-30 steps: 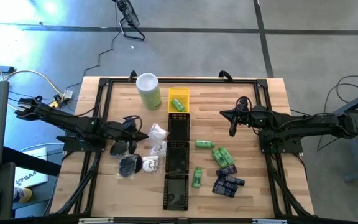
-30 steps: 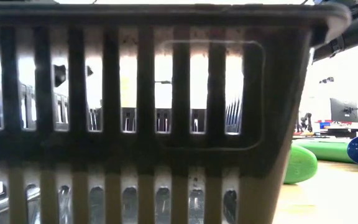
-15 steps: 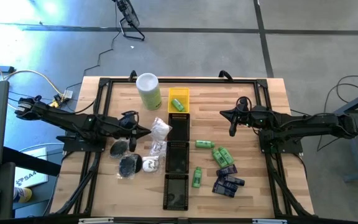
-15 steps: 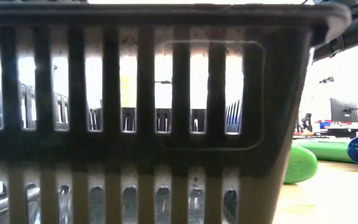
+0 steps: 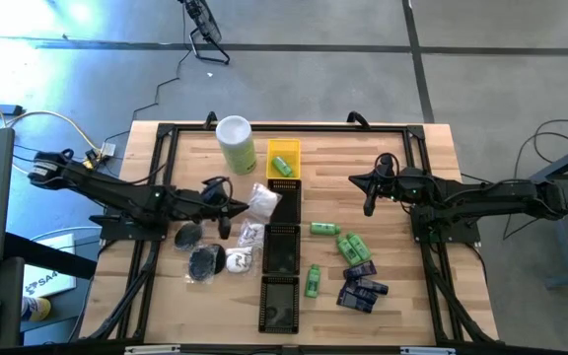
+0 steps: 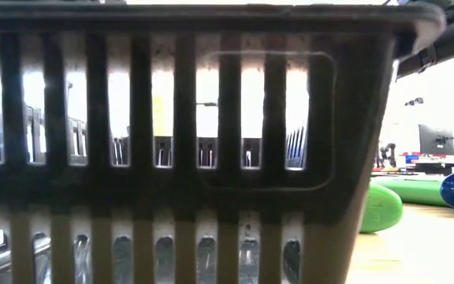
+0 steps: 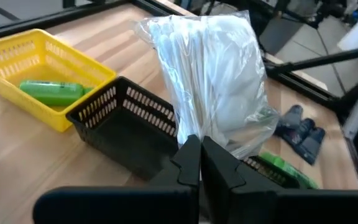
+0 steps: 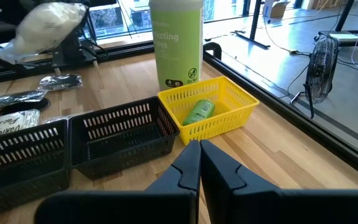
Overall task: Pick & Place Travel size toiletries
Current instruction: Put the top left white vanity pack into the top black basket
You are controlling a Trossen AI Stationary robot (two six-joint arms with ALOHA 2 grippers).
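My left gripper (image 5: 233,207) is shut on a white clear-wrapped piece (image 5: 262,201), beside the far black tray (image 5: 284,200). The piece also shows in the left wrist view (image 7: 213,81) and the right wrist view (image 8: 48,22), clear of the table. More white pieces (image 5: 249,237) and black pucks (image 5: 205,261) lie on the table at the left. Green bottles (image 5: 348,245) and dark blue packets (image 5: 361,288) lie at the right. My right gripper (image 5: 368,195) is shut and empty at the right of the tray row. My left gripper pinches the wrapped piece by the edge of its clear wrap (image 7: 229,144) between its two fingers. The fingers come about level from the table's left. The piece stands out past the fingertips, lifted clear of the table.
A row of black trays (image 5: 282,251) runs down the table's middle, with a yellow tray (image 5: 283,160) holding one green bottle (image 8: 197,112) at its far end. A tall pale-green canister (image 5: 236,144) stands beside it. A black tray wall (image 6: 172,158) fills the low view.
My left gripper has gone toward the table's right, toward the far black tray, carrying the white wrapped piece away from the pile at the left. It has stayed shut on the piece.
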